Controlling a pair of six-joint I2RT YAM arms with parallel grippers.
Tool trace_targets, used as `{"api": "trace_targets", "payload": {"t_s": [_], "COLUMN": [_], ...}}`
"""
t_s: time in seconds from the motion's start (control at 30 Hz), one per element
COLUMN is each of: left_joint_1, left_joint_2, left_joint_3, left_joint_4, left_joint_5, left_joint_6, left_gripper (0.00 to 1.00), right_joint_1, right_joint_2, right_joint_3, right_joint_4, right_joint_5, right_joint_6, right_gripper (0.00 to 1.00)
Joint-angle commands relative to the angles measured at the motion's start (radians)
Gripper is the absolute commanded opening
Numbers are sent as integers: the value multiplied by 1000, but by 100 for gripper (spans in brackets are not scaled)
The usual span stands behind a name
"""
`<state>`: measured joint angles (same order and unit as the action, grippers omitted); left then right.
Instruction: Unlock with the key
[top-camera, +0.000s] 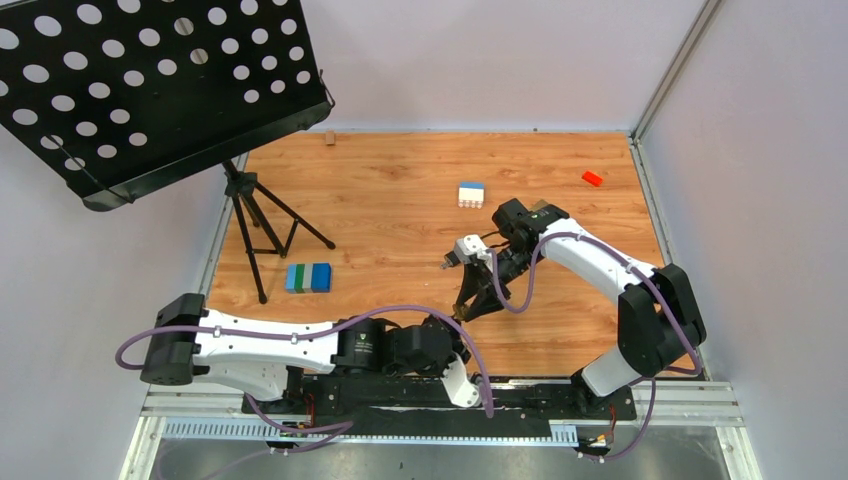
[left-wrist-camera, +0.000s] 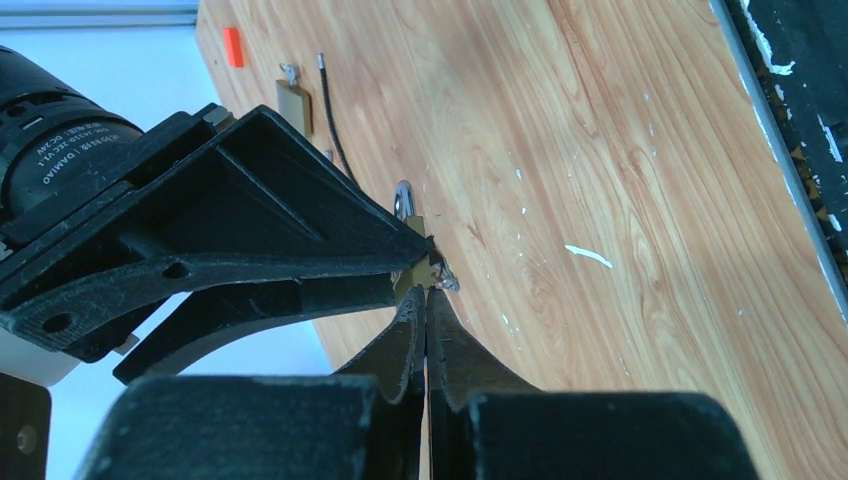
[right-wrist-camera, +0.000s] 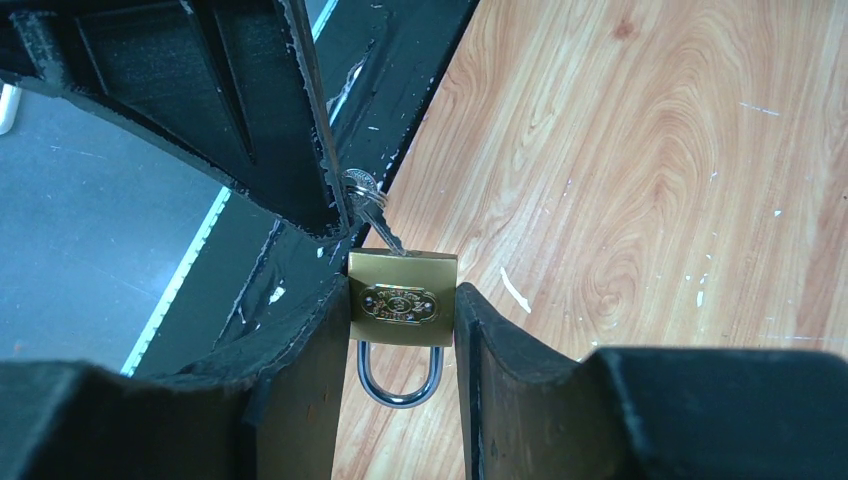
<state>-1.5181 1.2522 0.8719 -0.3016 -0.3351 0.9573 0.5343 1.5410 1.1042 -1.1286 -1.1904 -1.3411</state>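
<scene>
Gripping a brass padlock (right-wrist-camera: 403, 300) by its sides, the right claw (right-wrist-camera: 403, 295) has it shackle-end toward its own camera. The left claw (left-wrist-camera: 427, 296) is shut empty beside the key (right-wrist-camera: 372, 212) — tiny, dull grey, thin and flat, its blade meeting the lock's end opposite the shackle. The right wrist view gives the lock face and key plainly. The left wrist view hides most of that lock but catches a second padlock (left-wrist-camera: 293, 105) lying well apart on the table (left-wrist-camera: 620, 150) — two padlocks, one key.

White-shelled arms (top-camera: 260, 350) with black joints (top-camera: 400, 348), looping purple cables (top-camera: 400, 309), and scuffed matte-black fingers (right-wrist-camera: 300, 380).
</scene>
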Motion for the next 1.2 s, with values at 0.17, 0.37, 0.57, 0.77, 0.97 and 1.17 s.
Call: {"api": "trace_targets", "payload": {"t_s": [0.17,0.37,0.57,0.77,0.97,1.17], "left_joint_1": [13,45,52,52,53,54], "left_joint_2": [-85,-120,-120,-97,-82,-80], "left_joint_3": [-45,-64,-65,-62,-65,-79], "left_joint_4": [55,46,52,63,76,92], "left_joint_5": [2,36,50,61,66,67], "left_joint_6": [17,6,2,0,3,30], "left_gripper": [0,0,0,0,0,0], "right_joint_1": [5,5,5,6,4,6], "right_joint_2": [-13,-11,-5,-7,-11,11], "right_joint_3": [27,27,35,36,37,50], "right_joint_4": [-42,-45,-66,-70,-96,-183], "right_joint_5": [-129,-127,-136,-140,-151,-167], "right_joint_6": [-63,-65,-80,-85,-123,-212], "right_gripper": [0,0,0,0,0,0]}}
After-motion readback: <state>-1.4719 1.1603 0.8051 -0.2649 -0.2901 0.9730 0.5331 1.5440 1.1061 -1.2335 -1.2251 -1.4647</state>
